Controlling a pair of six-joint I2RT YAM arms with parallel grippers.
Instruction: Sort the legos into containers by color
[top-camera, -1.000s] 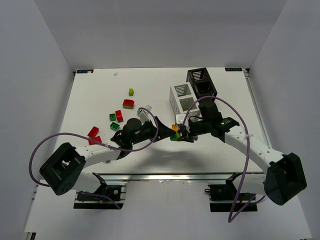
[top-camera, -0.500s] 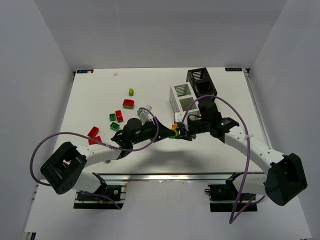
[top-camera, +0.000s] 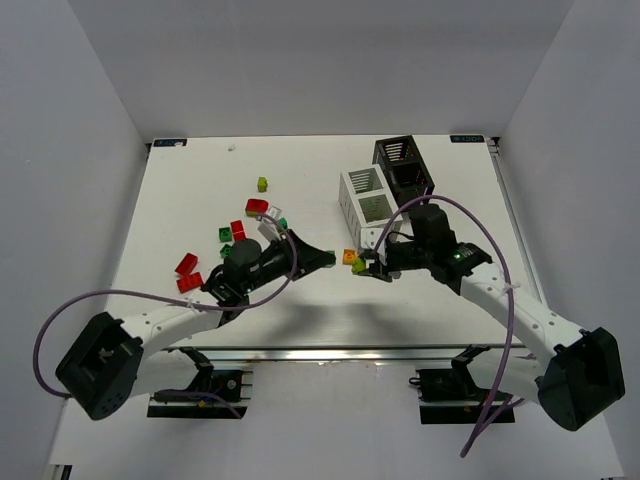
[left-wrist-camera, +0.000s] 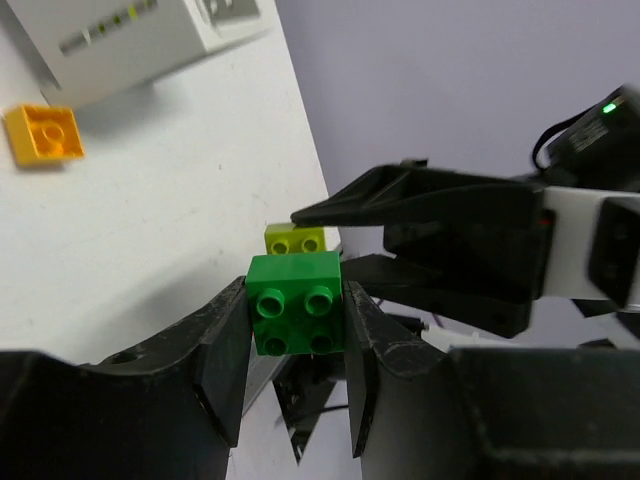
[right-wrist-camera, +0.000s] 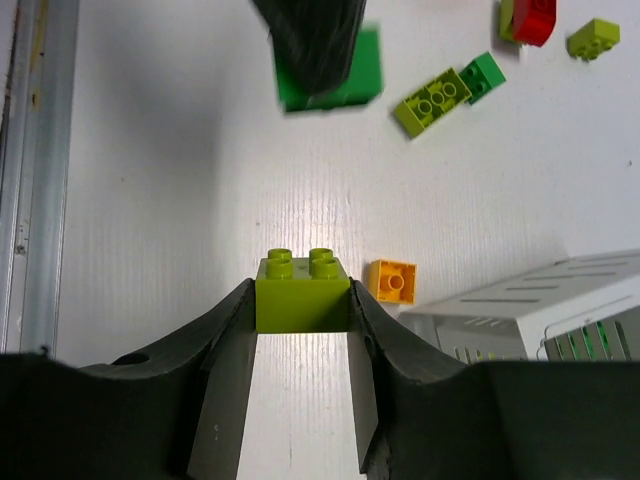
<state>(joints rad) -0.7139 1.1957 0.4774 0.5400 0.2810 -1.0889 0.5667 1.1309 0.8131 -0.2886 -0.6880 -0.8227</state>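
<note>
The white bin (top-camera: 365, 195) stands just beyond the right gripper's fingers, the black bin (top-camera: 405, 163) behind it. The left gripper (top-camera: 326, 258) is clamped on a green brick (left-wrist-camera: 295, 315). Facing it, tips nearly meeting, the right gripper (top-camera: 362, 266) pinches a lime-yellow brick (right-wrist-camera: 303, 293). With 2 bricks lifted, delivery likely comes next, each brick released over its own compartment.

The white tabletop (top-camera: 190, 190) bears a white bin (top-camera: 365, 205) beside a black bin (top-camera: 405, 165), an orange brick (top-camera: 349, 256) nearby, and red bricks (top-camera: 186, 264) further left.
</note>
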